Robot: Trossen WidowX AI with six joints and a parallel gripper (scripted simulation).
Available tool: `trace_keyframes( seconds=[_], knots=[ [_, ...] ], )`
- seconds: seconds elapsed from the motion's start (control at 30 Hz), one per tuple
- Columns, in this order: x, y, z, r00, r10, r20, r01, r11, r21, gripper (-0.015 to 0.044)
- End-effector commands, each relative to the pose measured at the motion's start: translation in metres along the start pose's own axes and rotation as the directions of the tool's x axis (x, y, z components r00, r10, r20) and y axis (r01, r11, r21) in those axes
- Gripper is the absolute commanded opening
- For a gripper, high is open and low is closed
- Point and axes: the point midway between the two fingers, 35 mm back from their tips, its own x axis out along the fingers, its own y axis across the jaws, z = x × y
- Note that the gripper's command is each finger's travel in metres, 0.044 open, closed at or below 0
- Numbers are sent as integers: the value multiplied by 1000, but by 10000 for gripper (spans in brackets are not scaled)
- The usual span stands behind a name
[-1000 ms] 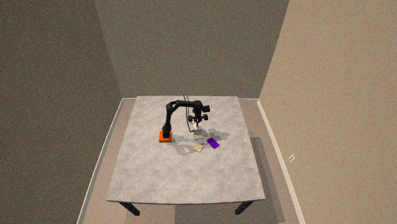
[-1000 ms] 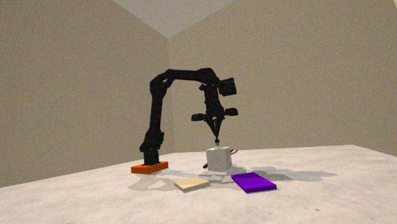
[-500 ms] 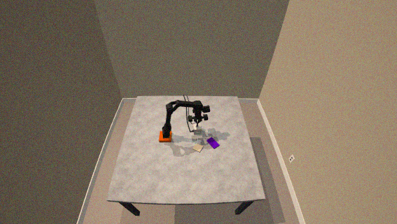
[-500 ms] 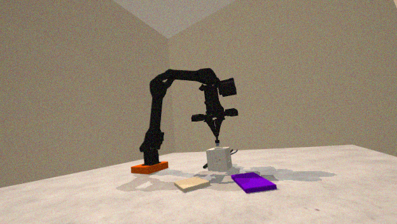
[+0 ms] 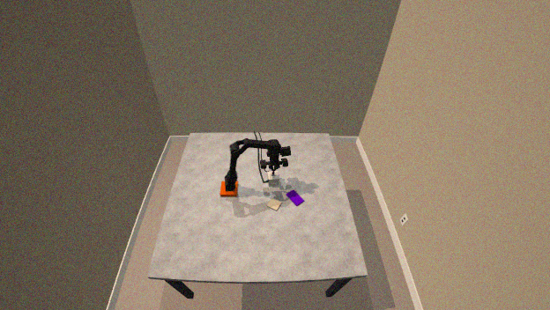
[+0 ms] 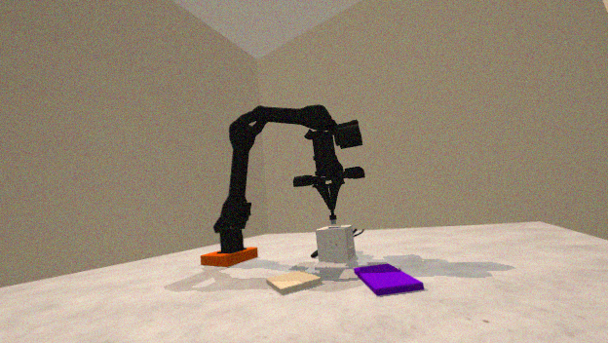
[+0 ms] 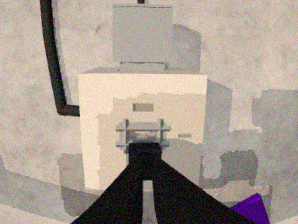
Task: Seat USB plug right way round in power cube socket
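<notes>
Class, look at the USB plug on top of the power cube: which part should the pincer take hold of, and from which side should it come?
Grip the plug by its two flat sides, coming straight down from above. It stands upright over the power cube, so only its upper body is reachable. The pincer is coming down to it this way.

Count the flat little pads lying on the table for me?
2. A tan pad lies in front of the cube, toward the arm's base; a purple pad lies beside it, away from the base.
</notes>
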Motion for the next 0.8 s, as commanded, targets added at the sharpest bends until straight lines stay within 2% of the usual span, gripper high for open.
trace_keyframes(
  seconds=[0.0,0.77],
  knots=[
    [1,0,1,1000,-2,7,2,1000,4,0],
    [3,0,1,1000,-2,9,2,1000,4,0]
  ],
)
